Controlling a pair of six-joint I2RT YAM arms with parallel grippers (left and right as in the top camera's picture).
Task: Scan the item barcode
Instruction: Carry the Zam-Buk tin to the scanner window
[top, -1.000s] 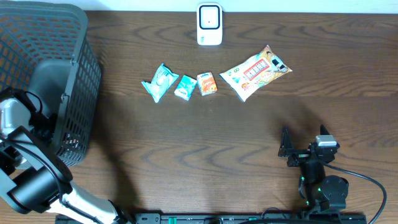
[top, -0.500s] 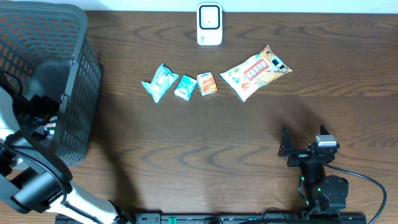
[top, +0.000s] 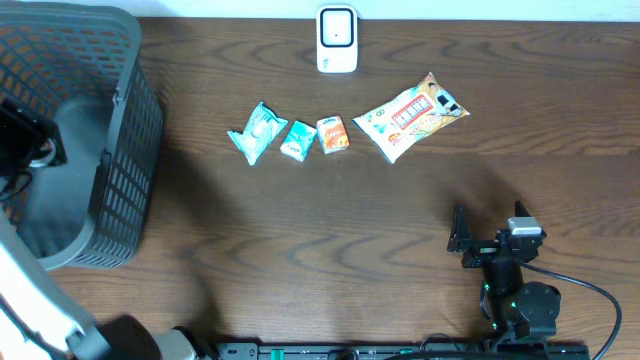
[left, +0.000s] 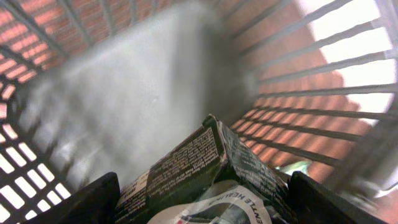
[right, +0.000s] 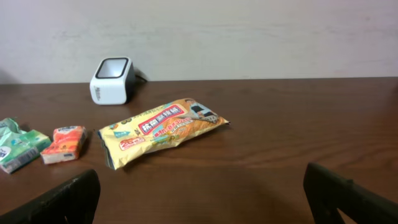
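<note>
Visible only from the left wrist: left pincer (left: 202, 186) clamped on a dark printed carton (left: 186, 158), above the mesh basket (left: 323, 68). From overhead: scanner (top: 337, 40) at the worktop's (top: 300, 230) far edge, orange snack packet (top: 410, 115) nearby. Right pincer (right: 199, 177) spread wide, holding nothing.

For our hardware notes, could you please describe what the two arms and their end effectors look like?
The left arm is a white link with a black joint, and the left end effector is black. The right arm is black with small green lights, a pale camera module and a black cable looping off. The right end effector has two dark fingers.
</note>
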